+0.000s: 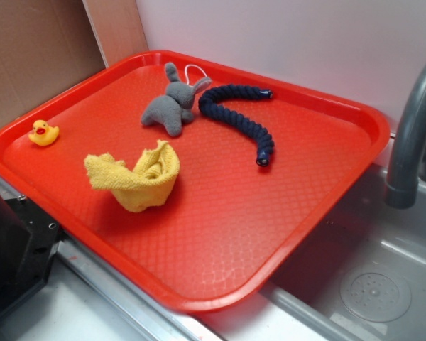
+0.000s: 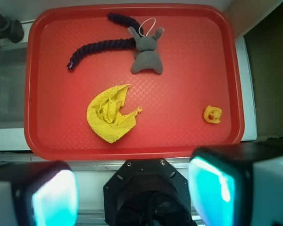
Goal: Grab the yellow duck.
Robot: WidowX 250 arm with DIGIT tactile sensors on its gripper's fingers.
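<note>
Over by the red tray's [image 2: 132,146] right edge sits the tiny yellow duck [image 2: 212,114], probably light, slick and squishy, so pinch its body; fingers [image 2: 211,190] spread wide, empty.

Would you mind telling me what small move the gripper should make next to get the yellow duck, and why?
Probably shift forward and to the right in the wrist view, then descend. The gripper looks open, holds nothing, and sits back off the red tray, while the yellow duck rests alone near the tray's right edge, well apart from the yellow rag, so an approach from above looks unobstructed.
</note>
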